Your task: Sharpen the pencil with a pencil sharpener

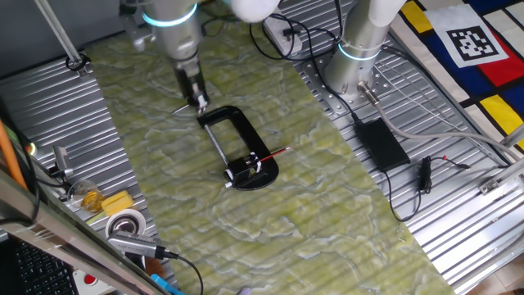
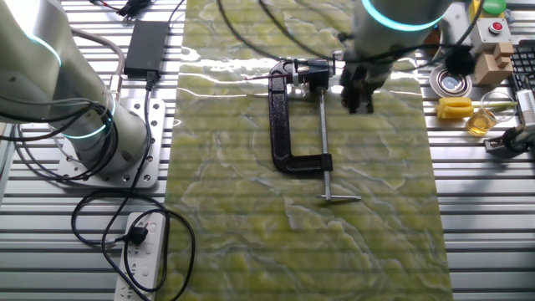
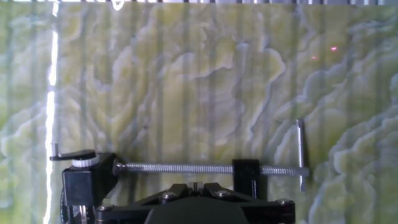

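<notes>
Fingers (image 1: 199, 102) hung over the green marbled mat (image 1: 327, 213), tips just above the far end of the silver rod (image 1: 219, 147); they were clenched shut, and nothing was seen grasped. In the hand view only the dark underside of the hand showed at the bottom edge, with the rod (image 3: 205, 168) running crosswise just beyond it.

C-clamp (image 1: 246, 160) lay flat on the mat near its middle: black C-shaped frame (image 2: 284, 125), rod (image 2: 324, 142) closing the open side, small crossbar (image 2: 341, 198) at the rod's free end. Oval base (image 1: 255, 174) sat at the opposite end with small white parts on it.

Pencil (image 1: 277, 154), thin and red, stuck out sideways from the base end, touching the sharpener, tilted slightly upward across the mat.

Outward: mat lay on a ribbed metal desk (image 1: 458, 246). Black power brick (image 1: 381, 141) with cable rested beside the mat, near a second arm's base (image 1: 354, 70). Roll of tape (image 1: 124, 222) and a yellow block (image 1: 116, 202) sat off the mat's other side. Power strip (image 2: 142, 251) lay well apart, near one desk edge.
</notes>
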Controlling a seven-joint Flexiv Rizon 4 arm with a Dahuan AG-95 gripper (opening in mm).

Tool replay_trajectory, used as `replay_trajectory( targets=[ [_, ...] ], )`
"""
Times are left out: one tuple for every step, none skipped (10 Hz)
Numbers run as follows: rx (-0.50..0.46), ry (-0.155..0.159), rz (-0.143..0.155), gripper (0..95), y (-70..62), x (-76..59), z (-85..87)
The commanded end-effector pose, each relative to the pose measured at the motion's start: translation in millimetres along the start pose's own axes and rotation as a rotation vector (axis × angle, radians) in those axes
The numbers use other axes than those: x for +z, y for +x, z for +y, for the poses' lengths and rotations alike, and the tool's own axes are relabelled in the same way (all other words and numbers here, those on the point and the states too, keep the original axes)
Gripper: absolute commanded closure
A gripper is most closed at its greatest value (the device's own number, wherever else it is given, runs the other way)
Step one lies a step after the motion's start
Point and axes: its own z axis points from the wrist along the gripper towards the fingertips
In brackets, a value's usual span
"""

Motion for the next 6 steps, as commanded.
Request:
replay_trajectory(
  targets=[
    [0.027,0.009,0.006,95.0,-31.8,8.6,31.9],
    [0.032,0.012,0.007,95.0,-42.1,11.3,46.1],
    [0.030,0.017,0.002,95.0,-49.3,15.1,65.4],
    [0.029,0.017,-0.002,95.0,-49.5,17.7,74.3],
    [0.035,0.016,-0.011,95.0,-46.4,24.2,95.8],
    [0.038,0.020,-0.021,95.0,-44.6,28.2,108.7]
  ],
)
